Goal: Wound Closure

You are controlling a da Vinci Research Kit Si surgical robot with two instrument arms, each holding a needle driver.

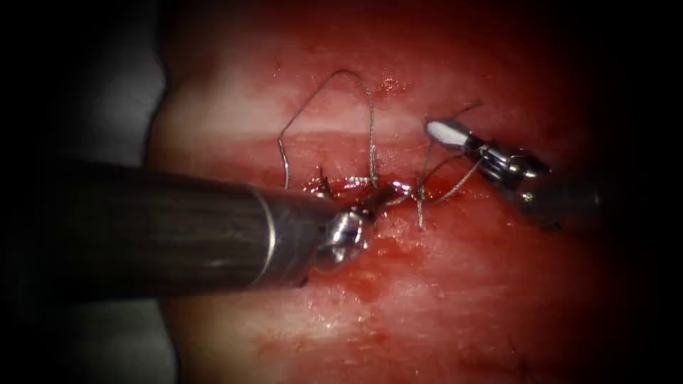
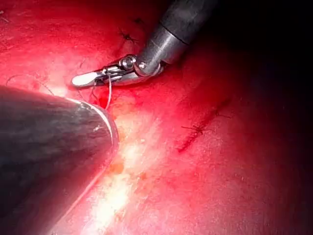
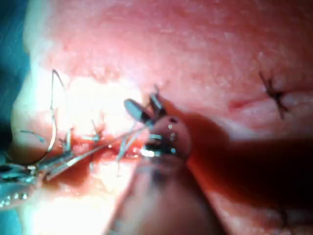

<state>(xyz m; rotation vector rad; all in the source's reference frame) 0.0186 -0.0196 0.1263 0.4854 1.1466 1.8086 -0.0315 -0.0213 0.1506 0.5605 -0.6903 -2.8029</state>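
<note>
Tissue [image 1: 455,299], a red, wet slab of pork belly, carries the cut [image 1: 356,186] running left to right across the endoscope view. Your left tool [image 1: 380,199], a steel needle driver on a thick dark shaft, has its tip down at the cut; whether its jaws stand together or apart you cannot tell. A loop of thin grey thread arcs above the cut, one end dipping into the tissue beside the earlier stitches. Your right tool [image 1: 445,133], a small bright-tipped needle driver, lies to the right of the cut, jaws apart, with the thin grey thread [image 1: 455,186] lying across their base. That thread runs from those jaws down-left to the cut near your left tool's tip.
</note>
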